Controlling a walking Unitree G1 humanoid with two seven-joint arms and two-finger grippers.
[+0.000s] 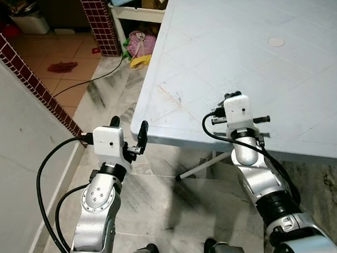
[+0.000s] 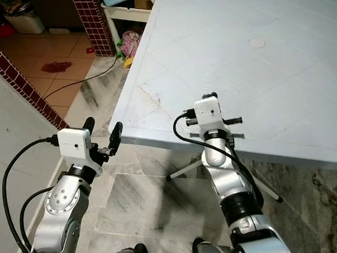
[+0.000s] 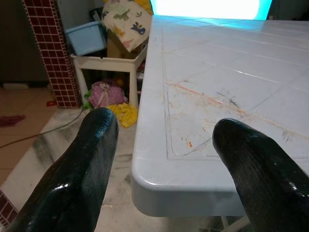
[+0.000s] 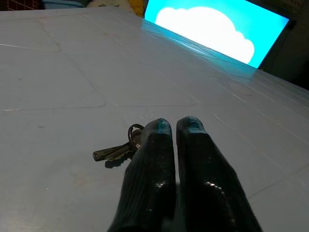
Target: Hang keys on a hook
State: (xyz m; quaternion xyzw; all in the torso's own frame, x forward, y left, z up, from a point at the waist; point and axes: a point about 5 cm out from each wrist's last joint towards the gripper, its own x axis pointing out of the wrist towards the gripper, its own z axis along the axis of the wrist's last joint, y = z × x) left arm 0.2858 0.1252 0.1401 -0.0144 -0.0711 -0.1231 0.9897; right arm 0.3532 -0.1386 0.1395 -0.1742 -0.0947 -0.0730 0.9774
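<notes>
My right pincer (image 4: 175, 126) sits closed at centre frame over the table (image 4: 58, 72), keys (image 4: 118, 149) lying just left of its tips.

a pale plastic table (image 1: 256, 56), scuffed near its corner; keys (image 4: 118, 150), seemingly on a ring, lie flat on it.

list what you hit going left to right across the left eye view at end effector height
white wall → left end effector, hanging beside the table corner → white plastic table edge → right end effector, over the tabletop
</notes>
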